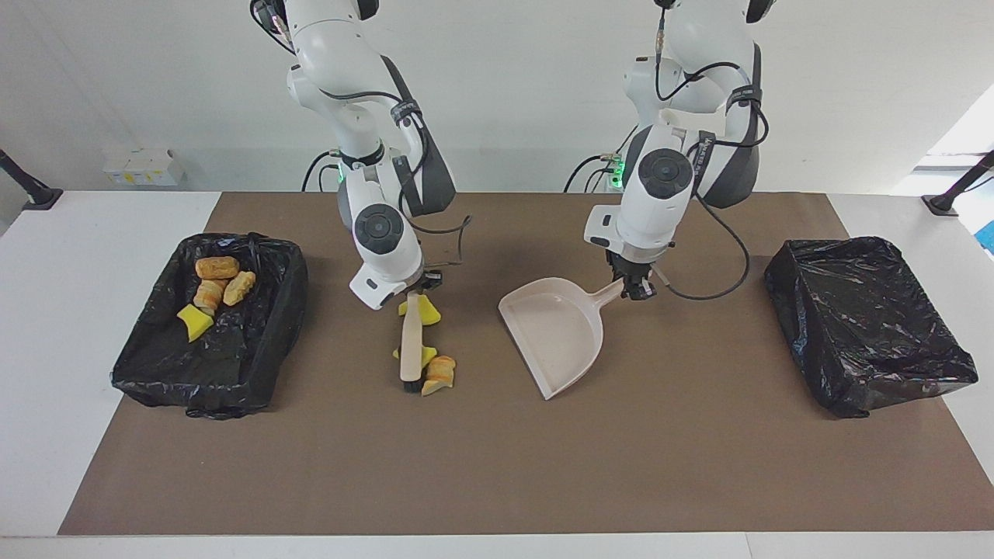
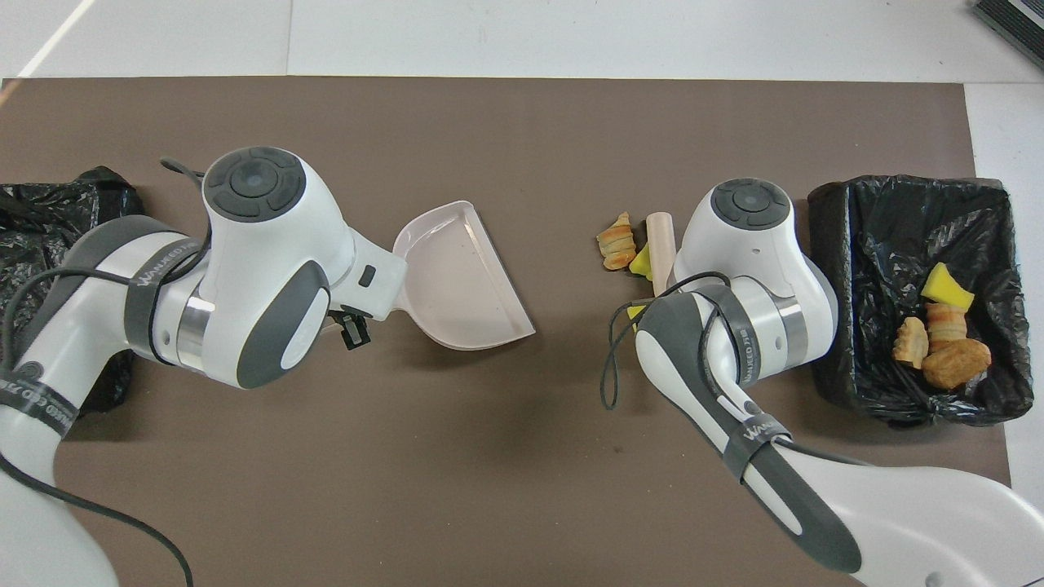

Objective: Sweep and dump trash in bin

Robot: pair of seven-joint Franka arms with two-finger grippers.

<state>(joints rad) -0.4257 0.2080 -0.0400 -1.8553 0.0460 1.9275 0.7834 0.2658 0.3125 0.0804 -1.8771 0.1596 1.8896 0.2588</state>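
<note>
Covering most of a white table [image 1: 46,373], a brown mat [image 1: 497,466] fills the middle of the facing view, with a plain white wall along the top of the frame. At the frame's left edge of the mat sits a bin [image 1: 256,365] lined with black plastic, holding four scraps [image 1: 213,295]; a second bin [image 1: 866,326] sits at the frame's right edge.

Left of centre, the right gripper [image 1: 415,289] is clenched on a brush [image 1: 410,341], whose long axis runs almost straight down the frame, bristles at the bottom end. Three loose scraps [image 1: 439,373] lie bunched against it: one yellow piece near the handle's top, another yellow piece and a bread piece by the bristles.

Right of centre, the left gripper [image 1: 633,286] grasps the handle of a dustpan [image 1: 555,334]. Its handle points to the frame's upper right, its open mouth to the lower left.
</note>
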